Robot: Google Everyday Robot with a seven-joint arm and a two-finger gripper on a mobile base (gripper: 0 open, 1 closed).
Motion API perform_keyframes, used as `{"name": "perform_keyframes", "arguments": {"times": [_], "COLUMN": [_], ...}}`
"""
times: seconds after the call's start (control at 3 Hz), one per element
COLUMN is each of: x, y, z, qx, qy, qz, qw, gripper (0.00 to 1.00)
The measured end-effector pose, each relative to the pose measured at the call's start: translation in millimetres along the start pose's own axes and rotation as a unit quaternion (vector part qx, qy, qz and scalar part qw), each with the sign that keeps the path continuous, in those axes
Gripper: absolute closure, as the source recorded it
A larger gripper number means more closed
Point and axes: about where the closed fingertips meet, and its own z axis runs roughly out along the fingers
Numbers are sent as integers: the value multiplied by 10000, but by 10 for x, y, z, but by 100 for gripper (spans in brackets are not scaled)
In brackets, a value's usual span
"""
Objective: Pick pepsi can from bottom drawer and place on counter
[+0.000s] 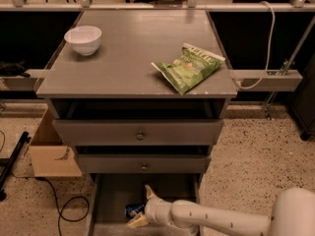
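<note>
my tool (140,206) down in the bottom drawer (113,200), spread wide either side of the pepsi can (132,211) lying in there, worktop (133,48) up top has the white bowl (82,39) and green chip bag (189,66)

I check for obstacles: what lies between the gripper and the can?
Nothing: in the camera view, the gripper in the bottom drawer is right beside the can.

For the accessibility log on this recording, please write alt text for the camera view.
The gripper reaches into the open bottom drawer, right beside the blue pepsi can lying there. On the counter above sit a white bowl and a green chip bag.
</note>
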Motion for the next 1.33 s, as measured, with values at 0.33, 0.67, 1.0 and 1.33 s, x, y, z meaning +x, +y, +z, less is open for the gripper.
{"name": "perform_keyframes", "arguments": {"times": [0.33,0.67,1.0,1.33], "x": [1,276,461,533], "y": [-75,-284,-547,-702], "z": [135,236,282,322], "qx": [65,69,131,155], "qy": [169,324,428,488], "qz": [-305,-459,-690,-914], "qw": [9994,9984,9966,9945], "gripper": [0,0,0,0]}}
